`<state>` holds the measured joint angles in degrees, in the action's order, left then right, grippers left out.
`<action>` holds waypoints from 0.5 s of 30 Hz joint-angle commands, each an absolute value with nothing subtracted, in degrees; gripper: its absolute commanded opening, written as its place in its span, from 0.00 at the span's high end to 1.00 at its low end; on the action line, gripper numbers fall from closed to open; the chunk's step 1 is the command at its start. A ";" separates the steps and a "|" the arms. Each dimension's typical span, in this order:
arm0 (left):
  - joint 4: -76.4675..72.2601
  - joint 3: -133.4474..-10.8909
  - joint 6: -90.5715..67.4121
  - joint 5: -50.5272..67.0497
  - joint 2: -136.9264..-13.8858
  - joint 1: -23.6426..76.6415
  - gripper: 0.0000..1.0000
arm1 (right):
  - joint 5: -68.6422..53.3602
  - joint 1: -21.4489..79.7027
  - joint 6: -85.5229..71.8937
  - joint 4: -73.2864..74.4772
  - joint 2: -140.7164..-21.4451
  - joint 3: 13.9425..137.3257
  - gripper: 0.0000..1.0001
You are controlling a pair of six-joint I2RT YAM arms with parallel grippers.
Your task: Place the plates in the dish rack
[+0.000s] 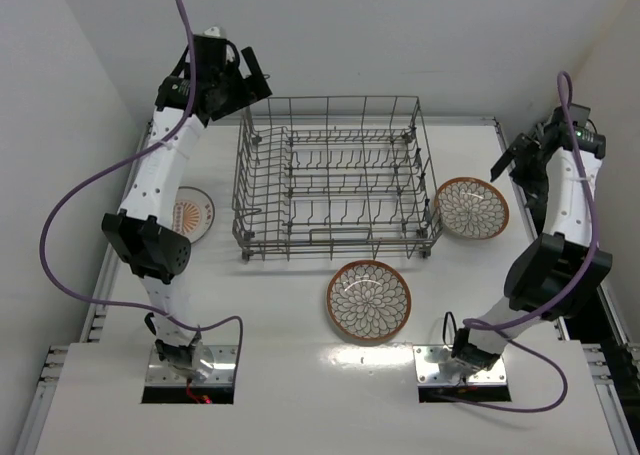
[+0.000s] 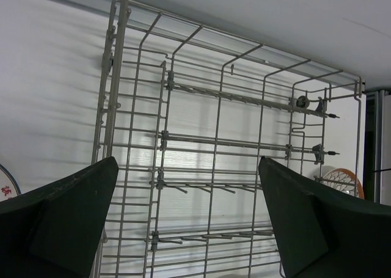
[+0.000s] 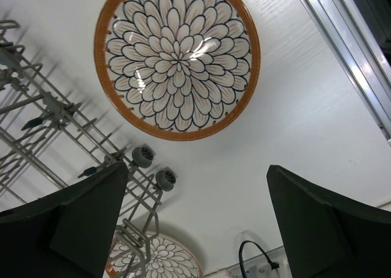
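The grey wire dish rack (image 1: pixel 335 180) stands at the table's centre back and holds no plates. One brown-rimmed petal plate (image 1: pixel 369 301) lies flat in front of it, a second (image 1: pixel 472 208) lies at its right side. The white plate with orange sunburst (image 1: pixel 193 215) lies left of the rack, partly hidden by the left arm. My left gripper (image 1: pixel 255 75) is open and empty, raised above the rack's back left corner; the rack (image 2: pixel 214 168) fills its view. My right gripper (image 1: pixel 508 157) is open and empty above the right plate (image 3: pixel 177 58); the front plate (image 3: pixel 156 259) shows low.
White walls close in on the left, back and right. The rack's small wheels (image 3: pixel 154 168) show in the right wrist view. A black cable (image 3: pixel 253 253) lies by the right arm's base plate (image 1: pixel 450 363). The table's right rail (image 3: pixel 342 52) runs beside the right plate.
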<state>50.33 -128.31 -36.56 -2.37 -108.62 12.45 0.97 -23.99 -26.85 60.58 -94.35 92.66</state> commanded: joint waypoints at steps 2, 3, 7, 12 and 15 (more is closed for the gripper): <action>49.83 -132.45 -36.91 -1.49 -109.33 12.66 0.00 | 0.70 -25.83 -28.48 59.51 -92.37 90.88 0.05; 49.83 -132.45 -36.91 -1.49 -109.34 12.66 0.00 | -1.04 -26.71 -29.00 59.50 -93.16 90.10 0.05; 50.36 -132.45 -37.44 -1.49 -109.34 12.05 0.00 | -4.48 -29.88 -29.62 57.23 -95.09 84.74 0.05; 50.36 -132.45 -37.44 -1.49 -109.34 11.51 0.00 | -8.61 -33.74 -30.14 53.18 -97.38 79.73 0.06; 50.89 -132.45 -37.44 -1.49 -108.72 11.51 0.00 | -9.84 -35.23 -30.15 51.16 -98.87 77.87 0.08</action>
